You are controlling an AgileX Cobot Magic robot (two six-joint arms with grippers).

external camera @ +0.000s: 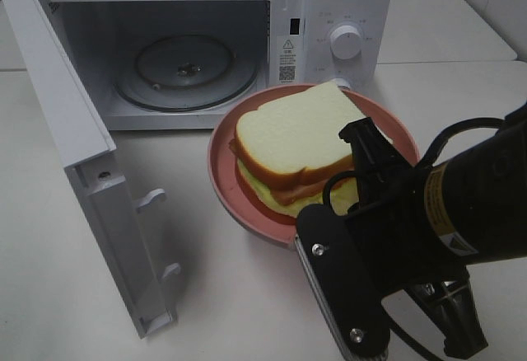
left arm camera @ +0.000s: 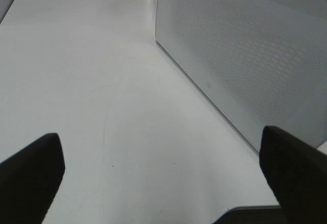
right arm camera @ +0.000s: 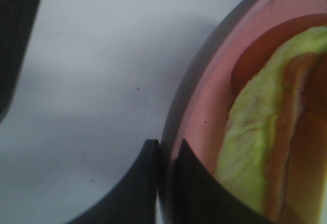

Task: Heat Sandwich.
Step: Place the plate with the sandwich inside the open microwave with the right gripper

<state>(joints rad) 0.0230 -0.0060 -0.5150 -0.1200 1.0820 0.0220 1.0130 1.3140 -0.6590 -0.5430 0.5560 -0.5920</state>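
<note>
Three views examined.

High view: the microwave (external camera: 329,15) stands with its door (external camera: 66,122) swung fully open, so the glass turntable (external camera: 185,68) inside is exposed and bare. A pink plate (external camera: 221,171) is held above the table (external camera: 247,311) in front of the microwave. The sandwich (external camera: 300,134) lies on that plate, not yet in the cavity. The right arm (external camera: 469,204) reaches in from the side of the plate away from the microwave and hides the plate's near edge, an approach that leaves the path into the cavity unobstructed.

Left wrist view: the left gripper (left arm camera: 159,147) has its two fingers spread wide with nothing between them. It hovers over bare table beside the outer, perforated face of the microwave door. Judgement: it is parked clear of the opening and plays no part in the present step.

Right wrist view: the right gripper (right arm camera: 166,150) is pinched onto the plate rim, one finger outside the rim and one just inside it. The sandwich's green and tan layers lie just beside the inner finger, apparently untouched. Judgement: gripping the plate rather than the soft bread lets both be carried together. The next move calls for a level carry over the sill, since tilting could slide the sandwich off.
</note>
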